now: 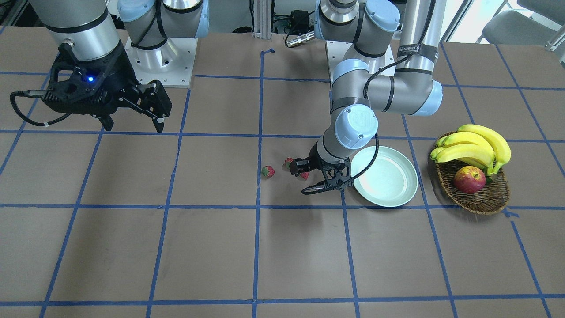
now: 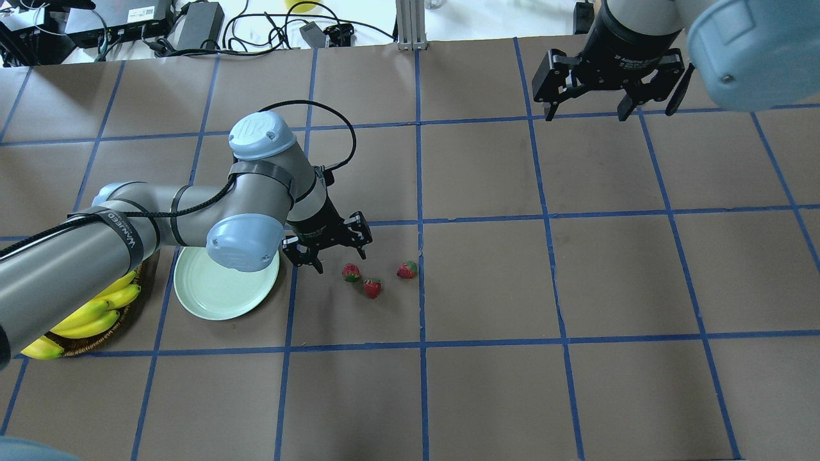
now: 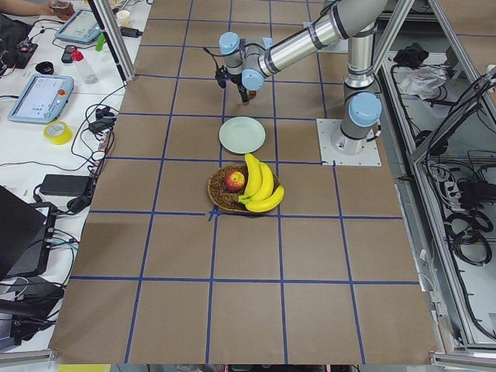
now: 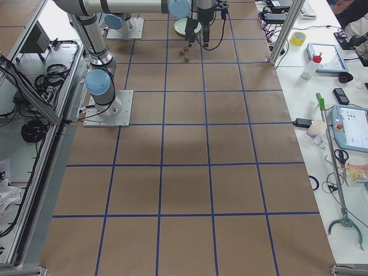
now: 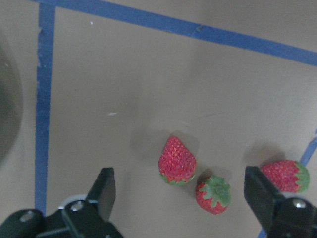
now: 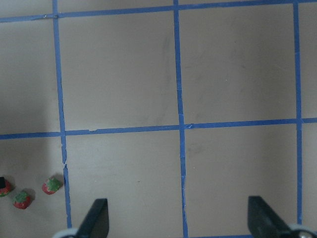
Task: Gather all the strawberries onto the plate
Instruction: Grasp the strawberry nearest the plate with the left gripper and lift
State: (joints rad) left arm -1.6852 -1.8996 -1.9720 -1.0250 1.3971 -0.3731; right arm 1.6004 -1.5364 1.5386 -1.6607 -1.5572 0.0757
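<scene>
Three small red strawberries lie loose on the brown table, right of the plate in the overhead view: one (image 2: 350, 273), a second (image 2: 373, 288) and a third (image 2: 407, 270). The pale mint plate (image 2: 224, 288) is bare. My left gripper (image 2: 336, 259) is open, low over the table between the plate and the strawberries. In the left wrist view its fingers (image 5: 104, 193) stand wide apart, with the nearest strawberry (image 5: 177, 161) just ahead between them. My right gripper (image 2: 586, 112) is open and empty, high over the far right of the table.
A brown wicker basket (image 1: 481, 194) with bananas (image 1: 476, 145) and a red-yellow apple (image 1: 468, 179) stands beside the plate (image 1: 384, 176), on the side away from the strawberries. Blue tape lines grid the table. Cables and boxes lie beyond the far edge.
</scene>
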